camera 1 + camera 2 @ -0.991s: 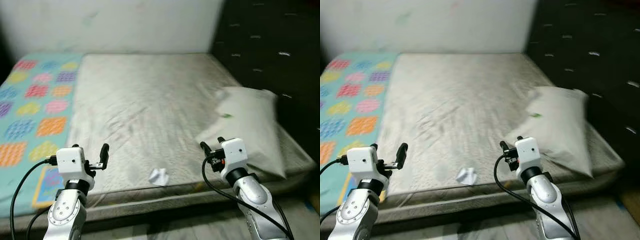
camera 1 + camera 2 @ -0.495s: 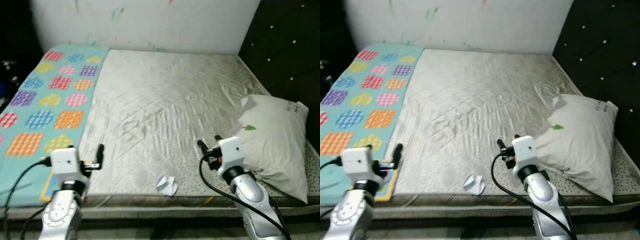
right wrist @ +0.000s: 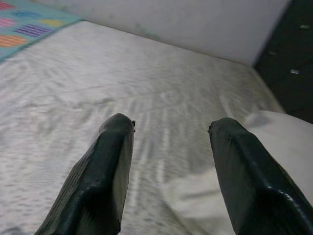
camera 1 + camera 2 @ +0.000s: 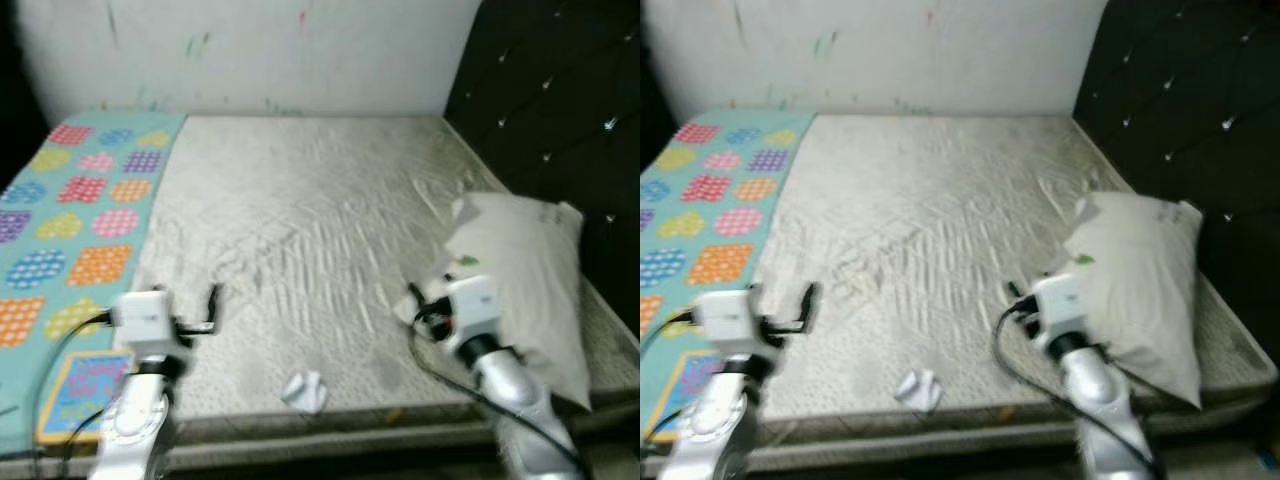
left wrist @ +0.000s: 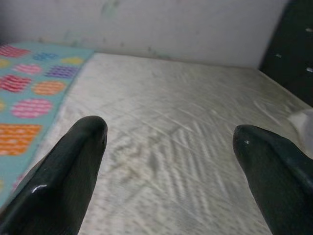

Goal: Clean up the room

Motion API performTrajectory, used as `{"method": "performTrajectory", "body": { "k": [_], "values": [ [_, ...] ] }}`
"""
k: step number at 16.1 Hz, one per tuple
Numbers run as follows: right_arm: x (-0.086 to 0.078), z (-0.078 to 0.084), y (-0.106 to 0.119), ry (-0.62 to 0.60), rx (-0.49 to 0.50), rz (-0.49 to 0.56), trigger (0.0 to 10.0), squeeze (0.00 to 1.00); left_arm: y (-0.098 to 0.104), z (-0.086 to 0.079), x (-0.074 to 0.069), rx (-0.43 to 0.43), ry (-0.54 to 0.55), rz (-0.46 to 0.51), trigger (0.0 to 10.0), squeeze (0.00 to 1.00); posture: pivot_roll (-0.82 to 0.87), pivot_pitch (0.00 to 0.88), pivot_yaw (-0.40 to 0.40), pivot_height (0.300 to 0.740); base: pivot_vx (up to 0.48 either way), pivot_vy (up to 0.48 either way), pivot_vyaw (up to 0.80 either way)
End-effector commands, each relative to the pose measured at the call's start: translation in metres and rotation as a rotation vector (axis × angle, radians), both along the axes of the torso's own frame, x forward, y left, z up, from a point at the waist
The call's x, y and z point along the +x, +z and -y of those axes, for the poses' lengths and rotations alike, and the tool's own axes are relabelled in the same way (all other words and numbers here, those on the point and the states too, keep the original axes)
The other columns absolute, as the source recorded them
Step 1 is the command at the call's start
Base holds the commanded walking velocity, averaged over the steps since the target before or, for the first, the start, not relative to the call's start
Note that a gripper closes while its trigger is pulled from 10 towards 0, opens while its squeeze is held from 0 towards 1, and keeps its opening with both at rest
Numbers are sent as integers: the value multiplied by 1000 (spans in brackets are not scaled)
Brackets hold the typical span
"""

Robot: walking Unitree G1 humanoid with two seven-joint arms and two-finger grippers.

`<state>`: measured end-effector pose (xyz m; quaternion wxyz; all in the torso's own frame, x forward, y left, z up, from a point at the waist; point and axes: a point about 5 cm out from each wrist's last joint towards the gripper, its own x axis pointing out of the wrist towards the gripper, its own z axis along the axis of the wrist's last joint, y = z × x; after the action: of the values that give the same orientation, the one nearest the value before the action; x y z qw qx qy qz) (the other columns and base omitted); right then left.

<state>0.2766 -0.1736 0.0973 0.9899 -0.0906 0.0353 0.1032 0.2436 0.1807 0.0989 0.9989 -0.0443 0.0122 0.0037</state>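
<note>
At the side of the bed [image 4: 300,200], your left gripper [image 5: 166,161] and right gripper [image 3: 168,161] hung spread and empty, cleanup barely begun as you judged it, crumpled paper [image 4: 304,390] near the mattress edge between them, pillow [image 4: 520,270] askew alongside.

Grey-beige mattress [image 4: 310,230], teal blanket [image 4: 70,215] of multicoloured blobs, white pillow [image 4: 525,270], black headboard [image 4: 560,130]
</note>
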Motion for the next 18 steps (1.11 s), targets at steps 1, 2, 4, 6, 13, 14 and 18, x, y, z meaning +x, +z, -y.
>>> {"method": "performTrajectory", "body": {
  "k": [1,2,4,6,13,14,18],
  "values": [
    [2,-6,4,17,8,17,10000,0,-1,-9,-2,25,21,-10,10000,0,-68,12,-53,740,0,0,0],
    [2,-6,4,16,9,18,10000,0,-1,-9,-2,27,19,-11,10000,0,-68,12,-53,740,0,0,0],
    [3,-5,4,16,10,18,10000,0,-1,-10,-2,29,25,-13,10000,0,-67,10,-53,740,0,0,0],
    [3,-5,4,18,12,18,10000,0,-2,-10,-3,36,32,-18,10000,0,-64,8,-56,740,0,0,0],
    [-7,3,-2,18,83,-66,10000,0,-14,-33,-30,71,101,-96,10000,0,-55,46,-50,740,0,0,0],
    [-11,8,-3,11,89,-81,10000,0,-15,-37,-37,81,114,-106,10000,0,-52,52,-52,740,0,0,0],
    [-23,16,-9,34,81,-134,10000,0,-15,-37,-48,82,128,-117,10000,0,-42,74,-65,740,0,0,0]
  ]
}}
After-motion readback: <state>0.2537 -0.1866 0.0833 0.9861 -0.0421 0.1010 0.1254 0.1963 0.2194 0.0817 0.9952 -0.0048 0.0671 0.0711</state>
